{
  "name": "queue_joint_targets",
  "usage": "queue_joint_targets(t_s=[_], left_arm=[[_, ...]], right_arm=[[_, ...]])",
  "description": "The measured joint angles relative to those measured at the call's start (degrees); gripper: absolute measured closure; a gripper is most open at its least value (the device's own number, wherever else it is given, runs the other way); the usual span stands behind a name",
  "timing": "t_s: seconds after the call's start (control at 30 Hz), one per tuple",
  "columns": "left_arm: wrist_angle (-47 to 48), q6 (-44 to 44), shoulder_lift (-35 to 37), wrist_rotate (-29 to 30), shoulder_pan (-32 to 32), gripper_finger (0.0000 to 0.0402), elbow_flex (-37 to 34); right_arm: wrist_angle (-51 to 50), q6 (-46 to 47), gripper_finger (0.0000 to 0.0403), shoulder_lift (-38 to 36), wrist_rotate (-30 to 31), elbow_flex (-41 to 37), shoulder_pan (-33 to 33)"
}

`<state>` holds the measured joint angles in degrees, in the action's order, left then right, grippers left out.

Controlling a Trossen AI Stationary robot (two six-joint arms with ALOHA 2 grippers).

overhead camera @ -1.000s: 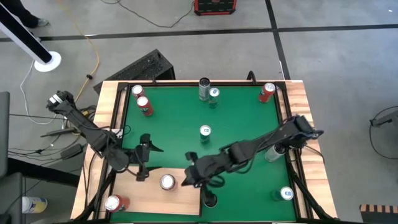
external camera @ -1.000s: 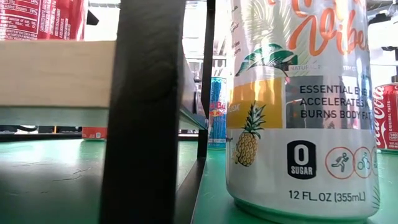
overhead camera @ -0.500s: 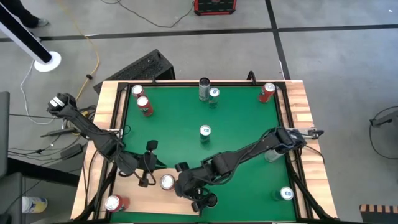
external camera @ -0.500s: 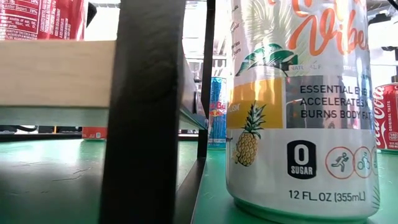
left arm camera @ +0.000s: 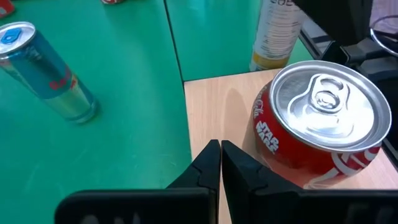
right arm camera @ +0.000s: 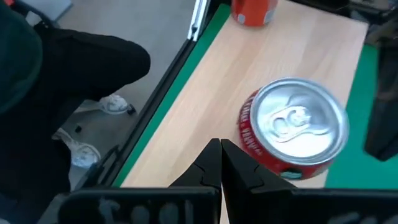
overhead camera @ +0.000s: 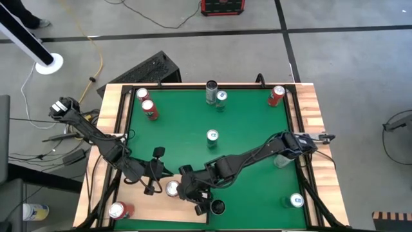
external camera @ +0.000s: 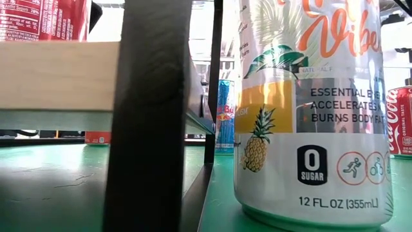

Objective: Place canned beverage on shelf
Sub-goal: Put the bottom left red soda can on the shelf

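Since a second ago the left gripper (overhead camera: 152,185) has snapped its jaws together and slid closer to the red aluminium cola can with a silver pull-tab lid (overhead camera: 172,188), while the right gripper (overhead camera: 187,190) has moved slightly lower on that can's other side. Both sets of jaws are now fully closed and hold nothing. The can stands upright on the pale, light-grained wooden shelf board (overhead camera: 145,205), just ahead of and beside each closed pair of jaws, flanked by the two; whether either tip touches it cannot be told. A second red can (overhead camera: 117,210) stands at the board's far corner, well clear of both jaws. Judged as a thing to handle, the can is rigid but thin-walled, smooth and rather slippery, moderately heavy if full, and easily tipped by a sideways nudge. The best hold would be across the cylindrical wall at mid-height, jaws opened wider than its body.
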<state>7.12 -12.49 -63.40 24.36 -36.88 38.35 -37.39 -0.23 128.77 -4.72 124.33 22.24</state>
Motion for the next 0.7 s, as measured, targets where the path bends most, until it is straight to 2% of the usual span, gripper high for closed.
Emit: queue_joint_targets(t_s=[0.43,0.7], left_arm=[[-0.1,0.0,0.0,-1.2,0.0,0.0401,0.0],[-0.1,0.0,0.0,-1.2,0.0,0.0401,0.0]], right_arm=[[0.1,-3.2,0.0378,0.0,-1.5,0.0,-0.9],[0.1,-4.6,0.0378,0.0,-5.7,0.0,-1.5]])
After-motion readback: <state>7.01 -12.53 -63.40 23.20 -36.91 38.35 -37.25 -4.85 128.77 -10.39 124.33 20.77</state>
